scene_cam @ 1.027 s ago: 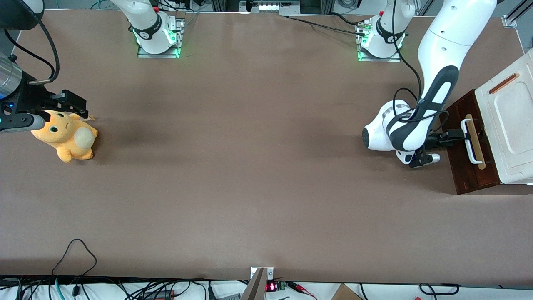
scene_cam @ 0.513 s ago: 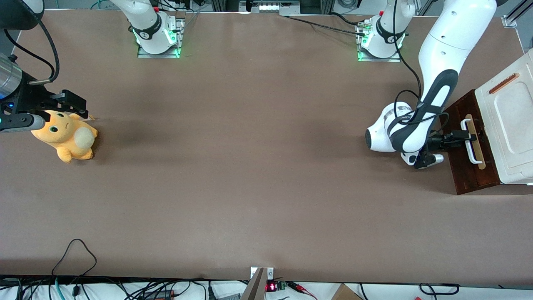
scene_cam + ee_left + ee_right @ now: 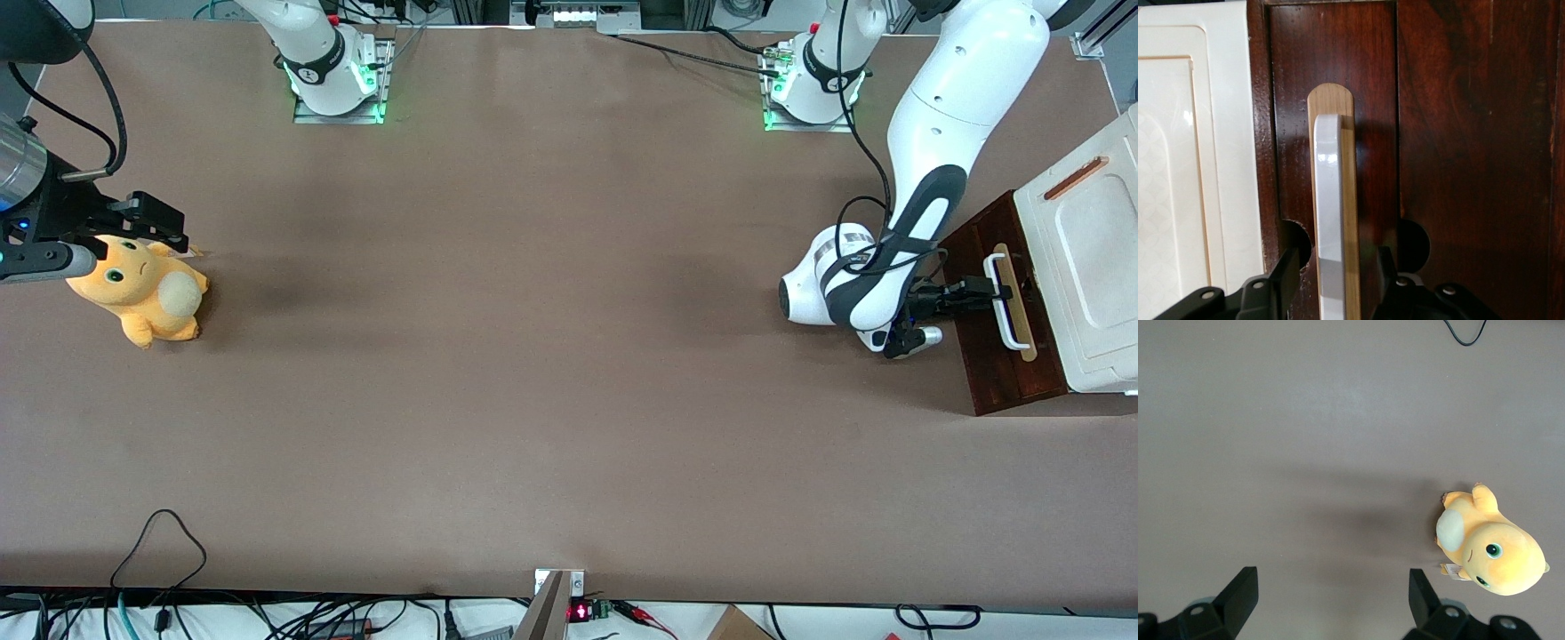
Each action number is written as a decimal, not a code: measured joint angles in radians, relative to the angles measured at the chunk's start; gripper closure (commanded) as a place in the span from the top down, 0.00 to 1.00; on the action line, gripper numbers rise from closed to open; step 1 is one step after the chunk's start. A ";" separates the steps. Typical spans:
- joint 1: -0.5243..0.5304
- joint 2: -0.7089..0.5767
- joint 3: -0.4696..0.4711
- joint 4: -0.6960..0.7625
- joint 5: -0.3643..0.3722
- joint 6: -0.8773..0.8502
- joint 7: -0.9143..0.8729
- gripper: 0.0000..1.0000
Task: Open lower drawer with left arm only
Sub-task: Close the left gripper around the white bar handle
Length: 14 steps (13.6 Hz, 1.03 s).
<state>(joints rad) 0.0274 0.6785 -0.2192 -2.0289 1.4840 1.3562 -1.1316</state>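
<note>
Wrist cam only: pincer [image 3: 1333,280] fingers straddle lower drawer [image 3: 1458,133] handle [image 3: 1329,220], w/ gaps.

L arm [image 3: 929,133] reaches down from its base, forearm angled low, wrist bent sideways w/ gripper [image 3: 982,289] held level near the table at the working arm's end. Fingers [image 3: 1286,270] spread apart, one on each side of the white handle [image 3: 1329,213], not clamped on it.
</note>
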 measured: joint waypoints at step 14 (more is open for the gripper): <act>-0.001 0.013 0.023 0.000 0.034 -0.005 -0.003 0.38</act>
<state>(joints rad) 0.0268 0.6918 -0.1961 -2.0294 1.5176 1.3510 -1.1347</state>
